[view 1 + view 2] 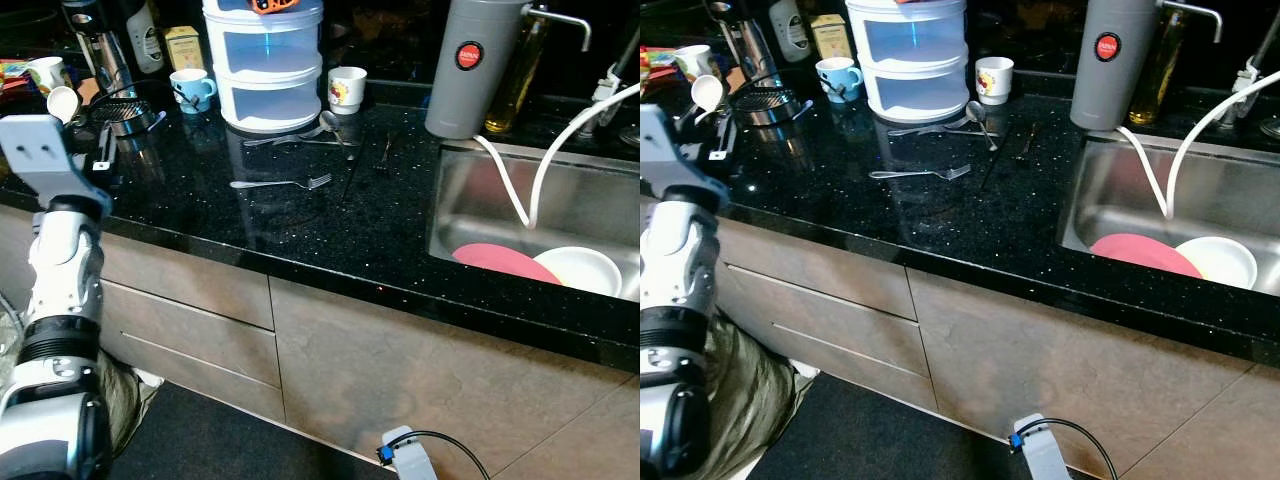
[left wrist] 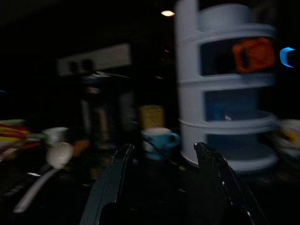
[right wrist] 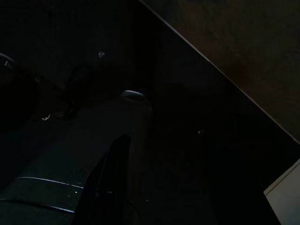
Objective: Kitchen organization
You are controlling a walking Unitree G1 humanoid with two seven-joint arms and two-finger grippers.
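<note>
The left gripper (image 2: 161, 187) is open and holds nothing, well above the black counter (image 1: 300, 230). Beyond its fingers stands the blue cup (image 2: 159, 142), just beside the white tiered container (image 2: 225, 93). A fork (image 1: 285, 183) lies in front of that container. The right arm hangs idle; its fingers cannot be told.

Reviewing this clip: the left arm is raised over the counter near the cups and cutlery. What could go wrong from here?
The left gripper, fingers apart, points at the blue cup and the white tiered container; a hasty reach might knock the cup over. The fork and spoon lie flat on the glossy black counter, so pinching them could slip. The right gripper hangs low in the dark, possibly close to the cabinet front.
</note>
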